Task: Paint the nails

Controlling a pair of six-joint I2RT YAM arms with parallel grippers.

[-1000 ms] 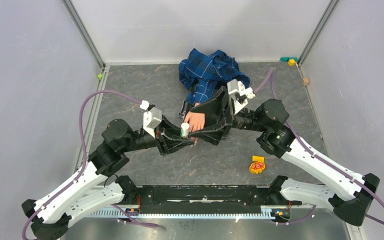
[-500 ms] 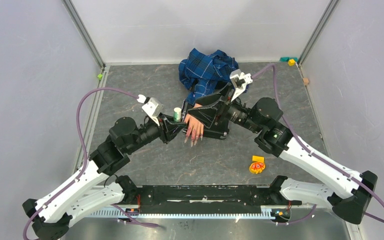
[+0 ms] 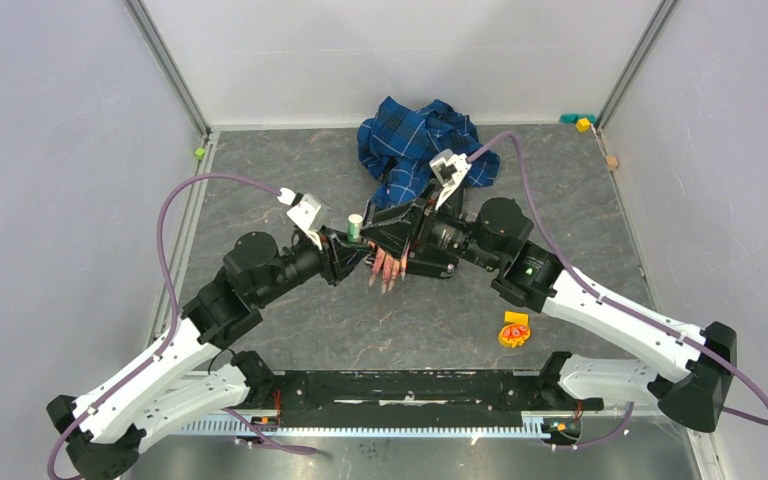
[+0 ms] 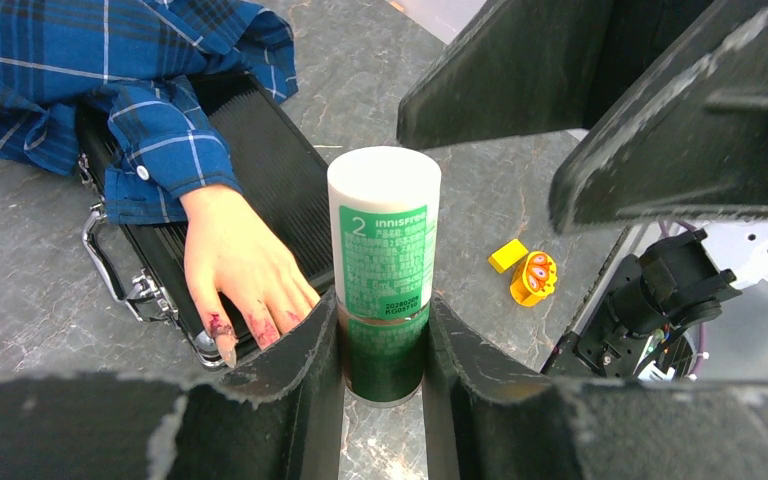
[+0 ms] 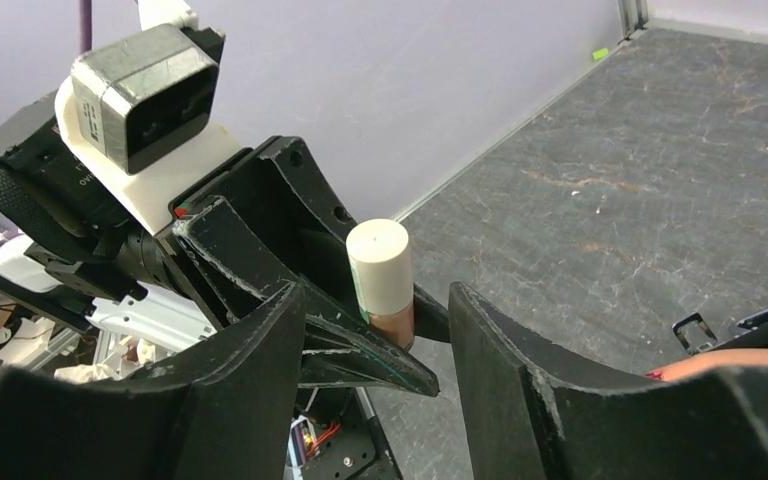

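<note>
The right claw (image 5: pixel 375 295) has swung left, its jaws apart just short of the white cap (image 5: pixel 379 255); the left claw (image 4: pixel 382 315) clenches the bottle (image 4: pixel 384 230) beside the nails (image 3: pixel 385 272), mid-tabletop; an off-centre pinch could tilt it, spilling polish.

bottle (image 3: pixel 355 226) left of hand (image 4: pixel 235 260) | hand on case (image 4: pixel 270 160) | toy (image 3: pixel 513 330) right of both

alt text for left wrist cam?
The left gripper is clamped on an upright bottle with a white cap and green label. Behind it to the left, a mannequin hand in a blue plaid sleeve rests on a black case, fingertips smeared red. The open right gripper looms upper right, a yellow toy below it.
</note>
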